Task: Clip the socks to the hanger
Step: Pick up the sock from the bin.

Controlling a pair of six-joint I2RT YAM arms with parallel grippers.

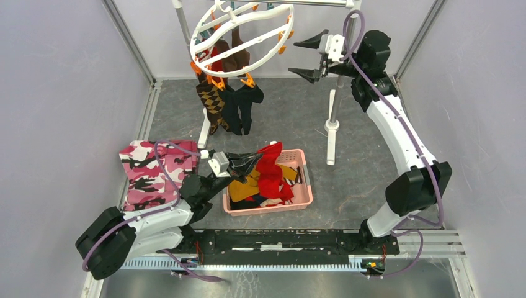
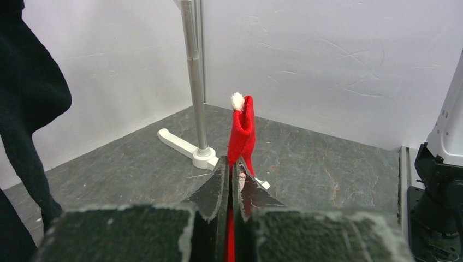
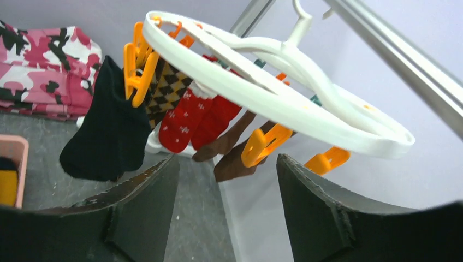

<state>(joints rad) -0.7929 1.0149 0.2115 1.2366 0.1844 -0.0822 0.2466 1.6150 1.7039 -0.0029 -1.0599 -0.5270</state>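
Gripping the red sock (image 2: 242, 134) in the left pincer (image 2: 230, 166), jaws pressing shut on the cloth, sock end standing up past the fingertips. Holding that pincer over the left part of the pink basket (image 1: 305, 200), near the middle of the tabletop (image 1: 360, 161). Lying heaped in the basket: further socks (image 1: 248, 184) in mustard yellow, red and dark colours (not possible to tell whether the gripped sock's lower end is touching the heap).

Holding the right pincer (image 1: 296, 58) raised at the rear of the tabletop, jaws standing wide apart and gripping nothing. Pointing it at the right side of the hanger (image 3: 273, 101), just beside the outer ring.

Hanging by its hook from the rack rail (image 3: 404, 60) and tilting: the white two-ring hanger. Dangling from the orange clips (image 3: 262, 144) on it:
- an argyle sock (image 1: 213, 99)
- a black sock (image 3: 104, 131)
- red socks with white marks (image 3: 191, 117)
- brown socks (image 3: 232, 147)

Lying folded on the tabletop, left of the basket and beside the left arm: a camouflage cloth (image 1: 152, 171).
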